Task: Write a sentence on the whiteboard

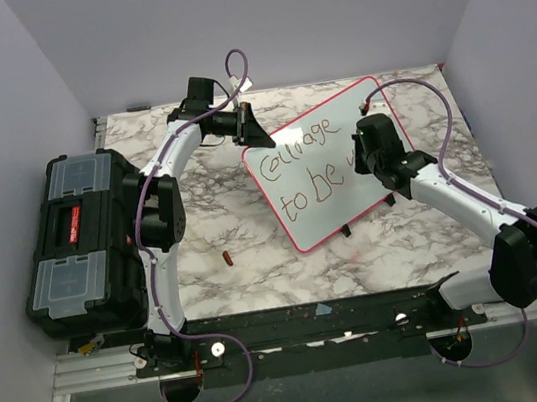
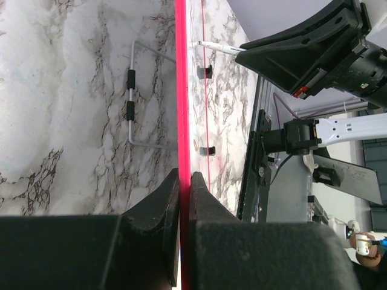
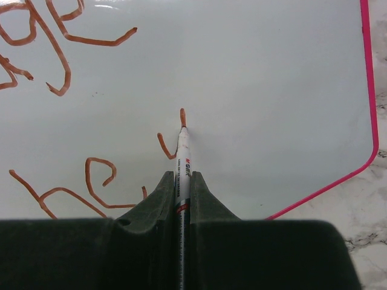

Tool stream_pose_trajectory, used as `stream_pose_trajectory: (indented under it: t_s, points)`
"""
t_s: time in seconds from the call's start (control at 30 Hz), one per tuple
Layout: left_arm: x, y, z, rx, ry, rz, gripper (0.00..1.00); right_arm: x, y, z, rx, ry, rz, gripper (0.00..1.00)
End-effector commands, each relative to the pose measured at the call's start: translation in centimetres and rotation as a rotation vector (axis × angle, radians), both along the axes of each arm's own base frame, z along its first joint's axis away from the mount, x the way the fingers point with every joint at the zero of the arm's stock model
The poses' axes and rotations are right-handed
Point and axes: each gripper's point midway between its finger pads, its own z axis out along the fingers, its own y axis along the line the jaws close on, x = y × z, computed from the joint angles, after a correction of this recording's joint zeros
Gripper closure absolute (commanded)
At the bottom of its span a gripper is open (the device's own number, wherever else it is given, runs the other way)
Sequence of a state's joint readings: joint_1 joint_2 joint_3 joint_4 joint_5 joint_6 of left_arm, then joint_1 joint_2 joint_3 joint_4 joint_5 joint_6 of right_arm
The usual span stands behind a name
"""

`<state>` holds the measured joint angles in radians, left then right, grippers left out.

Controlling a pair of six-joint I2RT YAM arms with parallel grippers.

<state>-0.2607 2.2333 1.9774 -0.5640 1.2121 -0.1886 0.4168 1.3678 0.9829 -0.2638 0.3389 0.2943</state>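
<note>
The whiteboard [image 1: 323,127], glossy white with a pink-red rim, sits tilted in the middle of the marble table [image 1: 245,245]. My left gripper [image 1: 254,132] is shut on its far left rim. In the left wrist view that rim [image 2: 181,90] runs edge-on between the closed fingers of the left gripper [image 2: 185,176]. The sentence [image 1: 295,165] reads about "Courage to be" in brownish strokes. My right gripper [image 1: 366,151] is shut on a white marker [image 3: 182,157], its tip touching the board [image 3: 260,84] at a fresh stroke to the right of "be". The right gripper [image 3: 182,179] hides the marker's rear.
A black toolbox [image 1: 82,239] fills the table's left side. A small reddish-brown cap [image 1: 229,258] lies to the left of the board. A wire stand [image 2: 130,99] shows behind the board. Purple walls enclose the table on three sides.
</note>
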Motion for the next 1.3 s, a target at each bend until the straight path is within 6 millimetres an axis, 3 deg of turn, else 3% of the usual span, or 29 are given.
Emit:
stream_pose_trajectory:
  t_s: [0.0,0.53,0.9,1.27]
  points:
    - [1.0,0.2,1.3,-0.031,-0.187,-0.024,1.00,-2.2,0.1,-2.5,0.008,0.104,0.037,0.99]
    - [1.0,0.2,1.3,-0.033,-0.187,-0.025,1.00,-4.8,0.1,-4.5,0.034,0.193,0.059,0.99]
    - [1.0,0.2,1.3,-0.033,-0.189,-0.025,1.00,-6.2,1.1,-4.8,0.099,0.225,0.100,0.99]
    - [1.0,0.2,1.3,-0.031,-0.187,-0.024,1.00,-5.0,2.3,-3.6,0.135,0.200,0.120,0.99]
